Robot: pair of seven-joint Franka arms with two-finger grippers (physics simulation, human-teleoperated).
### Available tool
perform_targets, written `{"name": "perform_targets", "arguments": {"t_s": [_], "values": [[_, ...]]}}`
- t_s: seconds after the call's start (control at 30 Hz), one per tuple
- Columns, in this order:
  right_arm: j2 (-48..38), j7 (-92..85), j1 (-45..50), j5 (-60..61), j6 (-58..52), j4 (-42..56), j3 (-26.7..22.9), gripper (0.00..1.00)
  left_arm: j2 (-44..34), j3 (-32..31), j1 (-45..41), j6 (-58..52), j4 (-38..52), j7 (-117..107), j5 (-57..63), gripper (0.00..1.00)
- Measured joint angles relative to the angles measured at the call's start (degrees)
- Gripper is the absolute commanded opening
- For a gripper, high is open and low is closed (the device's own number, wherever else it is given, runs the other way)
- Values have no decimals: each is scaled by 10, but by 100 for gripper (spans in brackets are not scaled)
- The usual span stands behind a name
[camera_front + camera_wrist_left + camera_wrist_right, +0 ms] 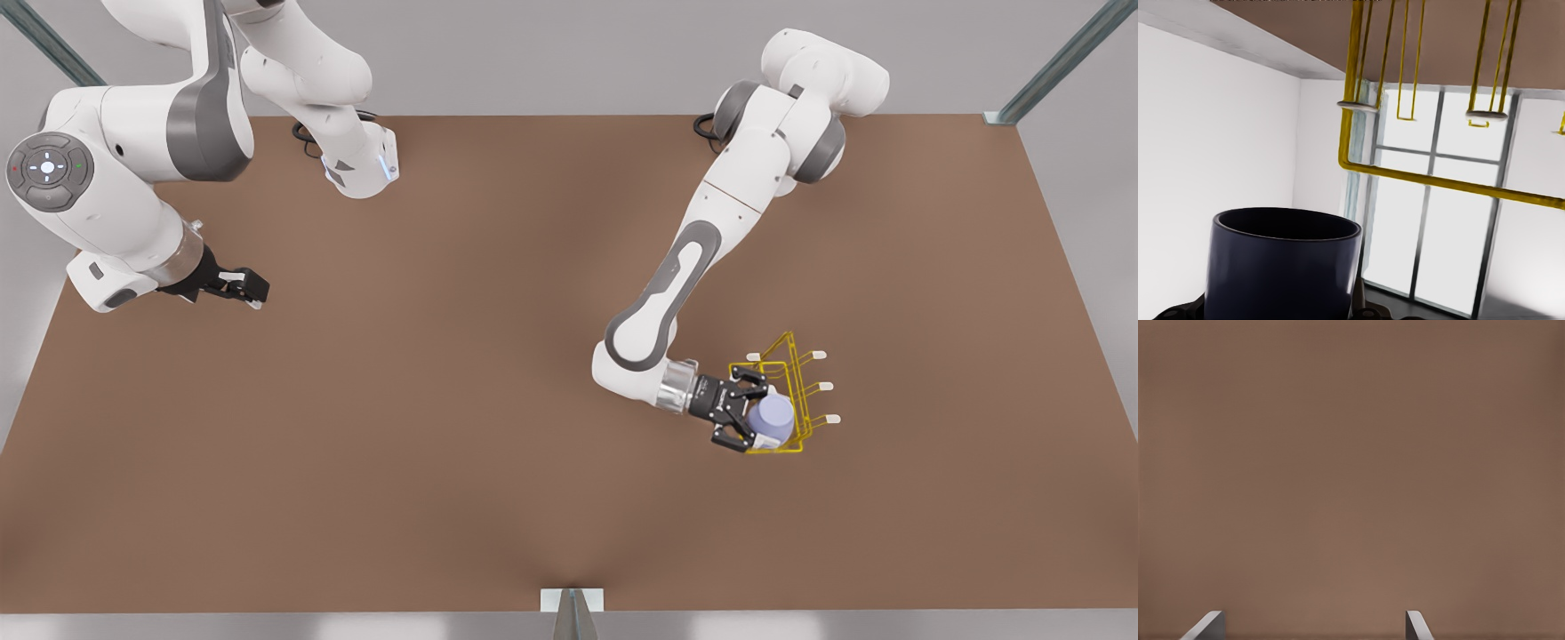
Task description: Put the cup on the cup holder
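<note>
left gripper (754, 418) is at the front view's right, out over the table (444, 400), fingers pinching the cup (772, 418) from both sides. the cup is off the table, held roughly vertical in the grip, right against the near end of the cup holder (787, 391); from the front view it overlaps the yellow frame, can't tell if it's touching wire or a prong. in the left wrist view the cup (1281, 267) sits close to the lens, dark open rim showing, with the cup holder (1405, 173) wire frame and two white-tipped prongs beyond it.

the holder stands on the table at the front view's right, white tips pointing away from the gripper.

right gripper (244, 286) is at the front view's left, well apart from cup and holder, waiting above bare table. right wrist view shows its two fingertips (1208, 627) spread, nothing between them.
</note>
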Motion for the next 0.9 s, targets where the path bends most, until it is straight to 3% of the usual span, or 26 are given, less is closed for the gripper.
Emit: {"name": "perform_targets", "arguments": {"t_s": [0.9], "values": [[0,1,0,0,0,0,0,100,25,-10,12,6,4,40,-88,79]]}}
